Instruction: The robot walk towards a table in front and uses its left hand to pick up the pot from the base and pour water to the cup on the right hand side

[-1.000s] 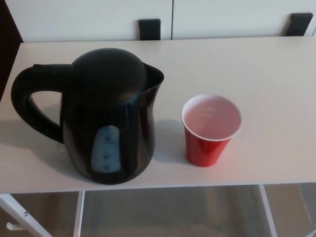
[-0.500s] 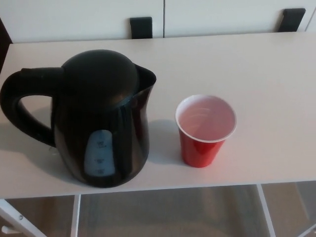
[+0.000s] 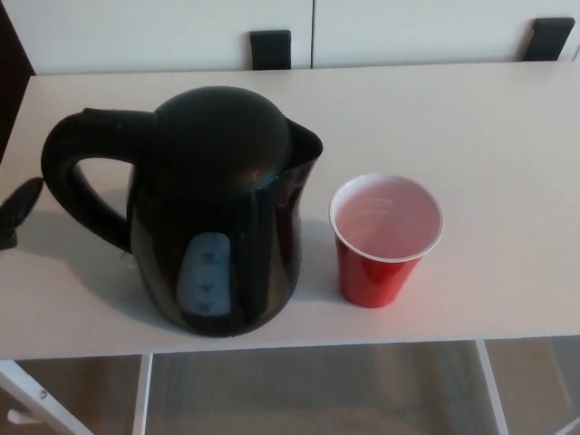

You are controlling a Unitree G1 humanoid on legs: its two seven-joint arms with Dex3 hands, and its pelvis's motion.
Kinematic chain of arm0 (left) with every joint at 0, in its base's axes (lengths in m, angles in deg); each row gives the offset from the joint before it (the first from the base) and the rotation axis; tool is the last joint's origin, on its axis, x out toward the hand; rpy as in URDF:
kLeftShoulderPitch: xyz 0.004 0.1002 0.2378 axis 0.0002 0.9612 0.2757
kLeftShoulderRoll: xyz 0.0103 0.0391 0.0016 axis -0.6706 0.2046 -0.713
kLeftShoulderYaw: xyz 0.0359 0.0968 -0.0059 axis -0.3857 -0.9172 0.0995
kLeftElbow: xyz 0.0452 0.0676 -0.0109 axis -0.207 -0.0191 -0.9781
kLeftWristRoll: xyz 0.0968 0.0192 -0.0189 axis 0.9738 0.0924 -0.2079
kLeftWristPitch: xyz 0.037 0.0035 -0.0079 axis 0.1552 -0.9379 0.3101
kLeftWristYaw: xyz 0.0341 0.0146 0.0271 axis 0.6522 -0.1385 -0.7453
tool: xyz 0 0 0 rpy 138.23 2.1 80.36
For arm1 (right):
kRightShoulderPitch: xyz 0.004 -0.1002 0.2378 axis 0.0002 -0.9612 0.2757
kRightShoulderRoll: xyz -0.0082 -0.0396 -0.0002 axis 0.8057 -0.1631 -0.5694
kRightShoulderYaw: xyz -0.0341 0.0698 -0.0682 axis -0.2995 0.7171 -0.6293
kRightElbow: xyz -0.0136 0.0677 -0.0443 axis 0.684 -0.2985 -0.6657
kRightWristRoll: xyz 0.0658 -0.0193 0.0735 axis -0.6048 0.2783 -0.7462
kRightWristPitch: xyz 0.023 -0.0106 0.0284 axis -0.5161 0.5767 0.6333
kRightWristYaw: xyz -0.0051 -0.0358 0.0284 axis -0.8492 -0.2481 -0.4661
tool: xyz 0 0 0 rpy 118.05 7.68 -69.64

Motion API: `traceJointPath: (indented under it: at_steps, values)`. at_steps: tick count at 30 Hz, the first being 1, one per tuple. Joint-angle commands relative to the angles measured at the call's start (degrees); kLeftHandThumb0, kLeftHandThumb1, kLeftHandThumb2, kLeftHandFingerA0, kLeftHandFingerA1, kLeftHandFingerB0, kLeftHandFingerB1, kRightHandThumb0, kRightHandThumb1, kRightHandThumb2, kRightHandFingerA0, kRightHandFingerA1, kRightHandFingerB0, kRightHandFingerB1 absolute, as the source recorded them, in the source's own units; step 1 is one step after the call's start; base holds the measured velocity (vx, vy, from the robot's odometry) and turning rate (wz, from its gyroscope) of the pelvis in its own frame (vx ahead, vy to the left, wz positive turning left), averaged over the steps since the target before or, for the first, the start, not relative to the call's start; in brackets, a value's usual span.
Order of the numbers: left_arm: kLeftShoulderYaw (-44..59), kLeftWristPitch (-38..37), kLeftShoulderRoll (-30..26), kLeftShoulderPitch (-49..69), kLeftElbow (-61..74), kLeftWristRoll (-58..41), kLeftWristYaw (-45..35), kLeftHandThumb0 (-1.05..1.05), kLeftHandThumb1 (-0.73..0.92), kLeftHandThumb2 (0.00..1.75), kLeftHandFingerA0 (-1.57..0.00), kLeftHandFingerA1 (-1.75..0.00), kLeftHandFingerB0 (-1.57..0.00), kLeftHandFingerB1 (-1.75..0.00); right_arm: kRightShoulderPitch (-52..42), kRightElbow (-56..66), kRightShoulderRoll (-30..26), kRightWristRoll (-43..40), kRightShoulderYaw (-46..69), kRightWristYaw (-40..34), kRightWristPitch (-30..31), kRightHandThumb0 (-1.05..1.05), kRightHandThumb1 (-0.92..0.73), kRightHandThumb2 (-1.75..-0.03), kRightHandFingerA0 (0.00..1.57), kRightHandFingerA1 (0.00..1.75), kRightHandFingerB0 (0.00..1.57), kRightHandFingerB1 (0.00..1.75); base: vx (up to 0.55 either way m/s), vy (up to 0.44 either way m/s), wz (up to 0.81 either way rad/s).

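Note:
A black electric kettle [image 3: 222,208] stands on the white table [image 3: 480,127], near its front edge. Its handle [image 3: 77,181] points to the picture's left and its spout to the right. A pale water window shows on its front. Whatever base it has is hidden beneath it. To the right of the kettle stands a red cup [image 3: 385,240] with a white inside, upright and a short gap away. At the left edge a dark part of my left hand [image 3: 18,213] shows, just left of the handle and not touching it. My right hand is out of view.
Two black brackets [image 3: 272,50] sit on the white wall behind the table's far edge. White table legs [image 3: 140,394] and grey floor show below the front edge. Bare tabletop stretches behind and to the right of the cup.
The whole picture has shifted with the camera. A dark part of my left hand has come in at the left edge beside the kettle's handle. The kettle stands closer to the cup than before.

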Motion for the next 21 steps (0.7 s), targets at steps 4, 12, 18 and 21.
traceJointPath:
  at_steps: [4, 12, 18, 21]
  values:
    - [-0.98, -6.40, 0.21, -1.14, -4.51, 4.12, 1.50, -0.26, 0.34, 0.87, 0.00, -0.47, 0.00, -0.47, 0.99, -1.48, -1.16, -0.91, 0.50, 0.47, -0.05, -0.06, -0.39, -0.85, 0.39, 0.60, 0.25, 0.52, 0.00, 0.000, 0.00]
    - [-0.99, -4.81, 1.00, 0.44, -2.95, 3.71, 0.72, -0.26, 0.34, 0.87, 0.00, -0.47, 0.00, -0.47, -0.74, 1.85, -0.29, -0.77, -0.29, 0.93, -0.42, -0.08, -0.39, -0.85, 0.36, 0.59, 0.25, 0.53, 0.00, 0.000, 0.00]
    - [-0.48, -4.76, 1.20, 1.15, -2.21, 2.83, -0.04, -0.25, 0.35, 0.87, 0.00, -0.47, 0.00, -0.47, 0.42, -0.48, -0.86, -0.88, -0.06, 0.58, -0.25, -0.06, -0.38, -0.84, 0.36, 0.59, 0.25, 0.53, 0.00, 0.000, 0.00]
    - [0.80, -6.31, -0.03, 4.16, 0.10, 2.16, -1.62, -0.25, 0.37, 0.88, 0.00, -0.47, 0.00, -0.47, 0.90, -0.38, -0.81, -0.87, 0.01, -0.27, -0.05, -0.05, -0.38, -0.84, 0.40, 0.61, 0.26, 0.53, 0.00, 0.000, 0.00]
